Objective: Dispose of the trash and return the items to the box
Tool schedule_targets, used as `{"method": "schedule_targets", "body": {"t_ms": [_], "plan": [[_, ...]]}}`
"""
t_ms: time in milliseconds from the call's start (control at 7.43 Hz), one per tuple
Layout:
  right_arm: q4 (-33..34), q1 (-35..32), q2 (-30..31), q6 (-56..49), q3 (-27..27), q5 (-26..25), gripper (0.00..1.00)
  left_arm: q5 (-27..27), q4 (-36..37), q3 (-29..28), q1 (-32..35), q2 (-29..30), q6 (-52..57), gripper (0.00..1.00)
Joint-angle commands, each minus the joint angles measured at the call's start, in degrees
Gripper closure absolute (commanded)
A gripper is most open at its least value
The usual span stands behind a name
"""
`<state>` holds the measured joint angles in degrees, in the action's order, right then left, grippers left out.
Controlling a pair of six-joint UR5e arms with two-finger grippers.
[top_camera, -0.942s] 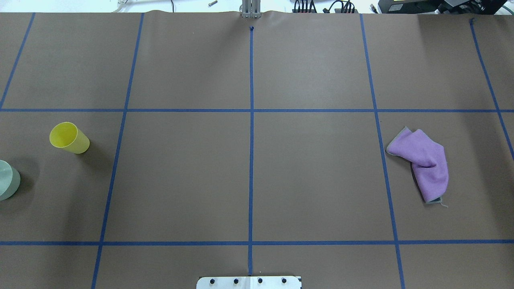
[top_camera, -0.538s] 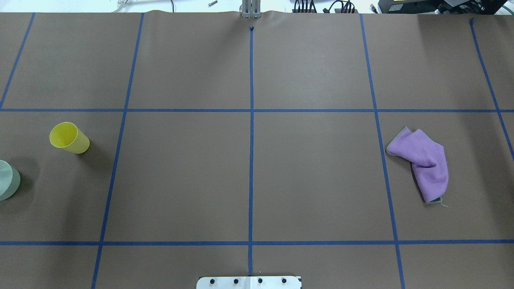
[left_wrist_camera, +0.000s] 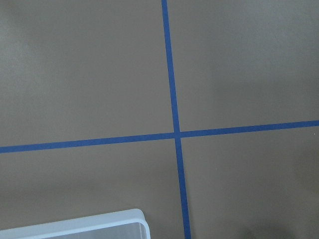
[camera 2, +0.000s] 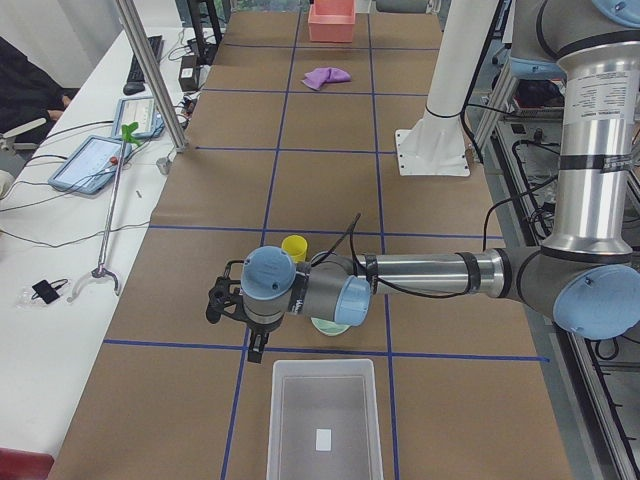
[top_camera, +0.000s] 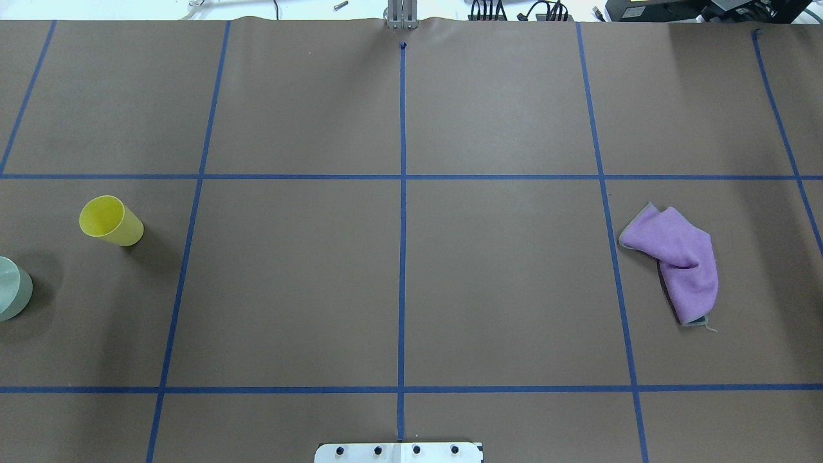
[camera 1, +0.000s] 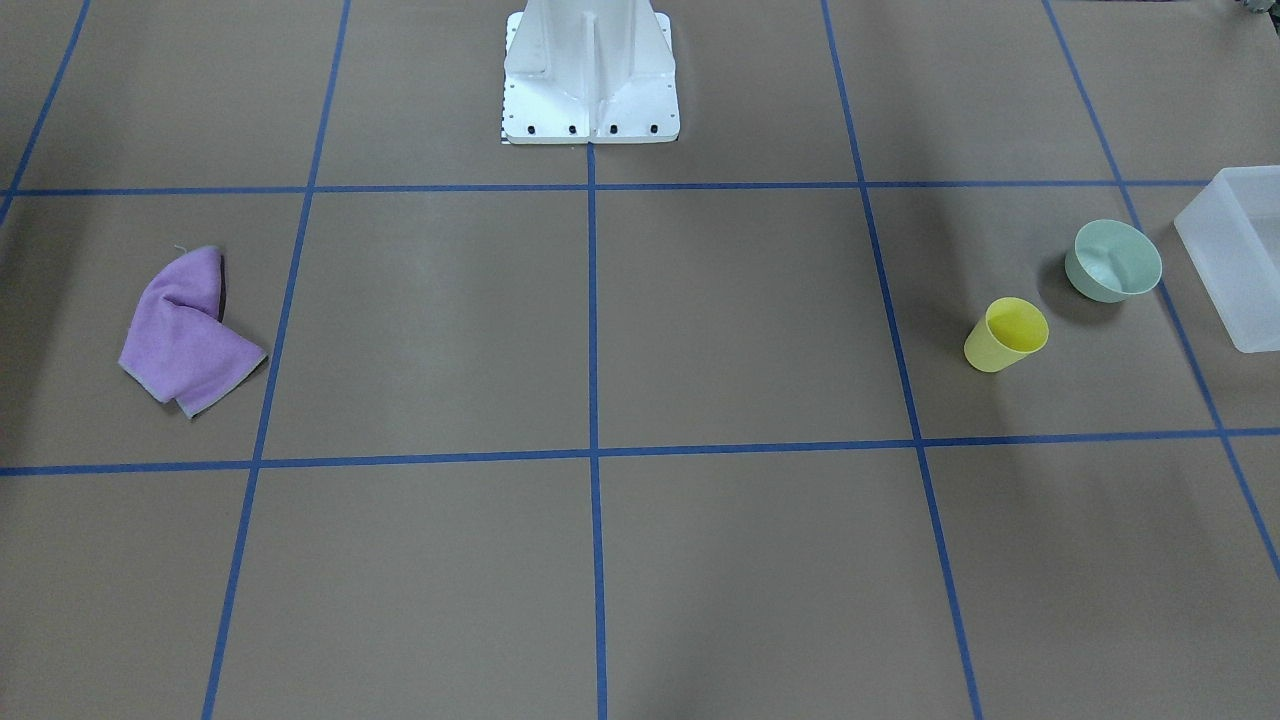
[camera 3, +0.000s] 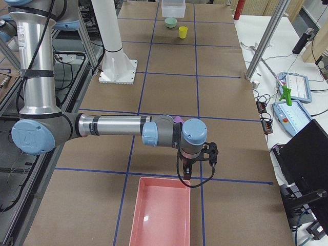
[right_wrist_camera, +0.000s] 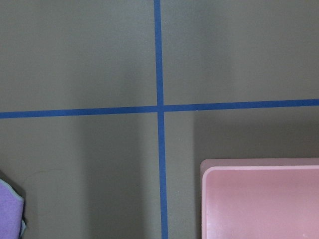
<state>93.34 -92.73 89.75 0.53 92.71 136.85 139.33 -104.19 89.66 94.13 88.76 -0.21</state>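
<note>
The yellow cup (camera 1: pixel 1006 335) stands open side up on the brown table, also in the overhead view (top_camera: pixel 110 220). The mint-green bowl (camera 1: pixel 1112 260) sits just beside it, cut by the overhead view's left edge (top_camera: pixel 11 288). The frosted-white box (camera 1: pixel 1235 255) stands beyond the bowl, empty in the exterior left view (camera 2: pixel 322 420). My left gripper (camera 2: pixel 235 320) hovers near the box's corner (left_wrist_camera: pixel 75 228); I cannot tell if it is open. My right gripper (camera 3: pixel 197 164) hovers at the table's other end; I cannot tell its state either.
A purple cloth (top_camera: pixel 675 260) lies crumpled on my right side, its edge in the right wrist view (right_wrist_camera: pixel 10 209). A pink bin (camera 3: pixel 160 215) stands at that end of the table. The white robot base (camera 1: pixel 590 70) stands at the middle of my edge.
</note>
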Motion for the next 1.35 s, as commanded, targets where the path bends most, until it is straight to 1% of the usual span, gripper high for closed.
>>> {"method": "schedule_targets", "body": {"t_ms": [0, 135, 269, 404, 538, 673, 808, 942, 1077, 1212], "plan": [[0.00, 0.26, -0.01, 0.00, 0.01, 0.17, 0.00, -0.02, -0.32, -0.18, 0.00, 0.27, -0.75, 0.01], [0.00, 1.14, -0.10, 0.17, 0.27, 0.17, 0.00, 0.41, 0.21, 0.25, 0.00, 0.53, -1.27, 0.01], [-0.09, 2.36, -0.10, 3.05, 0.88, 0.17, 0.00, 0.68, -0.14, 0.43, -0.61, 1.06, -5.54, 0.01], [-0.09, 3.77, -0.01, 6.38, 2.72, 0.17, 0.00, 1.20, -0.23, 2.08, -4.10, 1.67, -11.94, 0.01], [-0.09, 4.74, -0.01, 7.55, 3.78, 0.26, 0.00, 1.21, -0.23, 3.75, -8.31, 1.68, -16.79, 0.01], [-0.09, 5.53, -0.01, 8.60, 4.05, 0.26, 0.00, 1.12, -1.36, 3.86, -12.44, 1.59, -19.36, 0.01], [0.00, 6.06, -0.01, 8.79, 4.75, 0.26, 0.00, 0.86, -5.90, 3.68, -15.70, 1.50, -23.39, 0.01], [0.00, 6.42, -0.01, 9.57, 5.19, 0.34, 0.00, 0.95, -12.03, 3.68, -18.78, 1.59, -33.35, 0.01], [-0.09, 7.11, -0.01, 9.93, 5.20, 0.78, 0.00, 0.16, -18.88, 2.99, -23.60, 1.59, -42.76, 0.01], [-0.09, 7.99, -0.01, 10.63, 5.28, 1.05, 0.00, -3.15, -22.43, 2.81, -28.17, 1.68, -48.42, 0.01]]}}
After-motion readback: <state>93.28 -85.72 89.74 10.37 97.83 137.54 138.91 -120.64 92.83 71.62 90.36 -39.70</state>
